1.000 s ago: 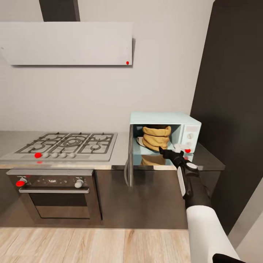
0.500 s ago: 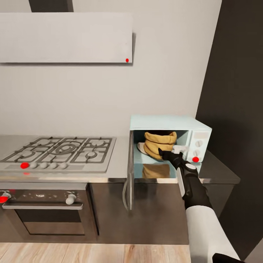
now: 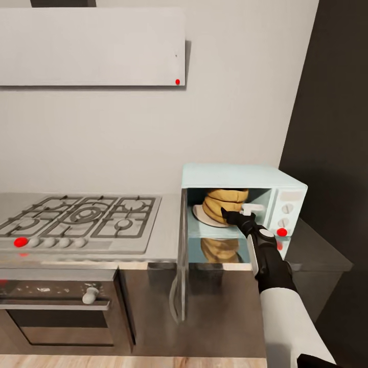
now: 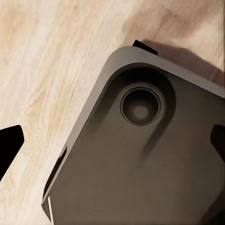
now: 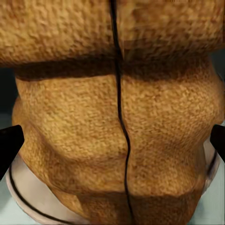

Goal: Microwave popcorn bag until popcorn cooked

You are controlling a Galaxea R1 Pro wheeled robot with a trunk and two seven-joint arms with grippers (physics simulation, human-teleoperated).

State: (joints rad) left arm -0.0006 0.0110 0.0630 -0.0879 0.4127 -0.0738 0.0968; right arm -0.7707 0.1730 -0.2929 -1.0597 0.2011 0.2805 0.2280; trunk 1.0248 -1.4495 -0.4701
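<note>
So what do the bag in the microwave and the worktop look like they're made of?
The popcorn bag looks like coarse tan paper or woven sacking: matte, grainy, creased into folds. The countertop looks like brushed grey metal: a thin slab with a soft sheen. The microwave casing looks like smooth painted pale-blue metal or plastic.

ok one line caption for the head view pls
Right tool at the open microwave, popcorn bag on the turntable plate inside.
</note>
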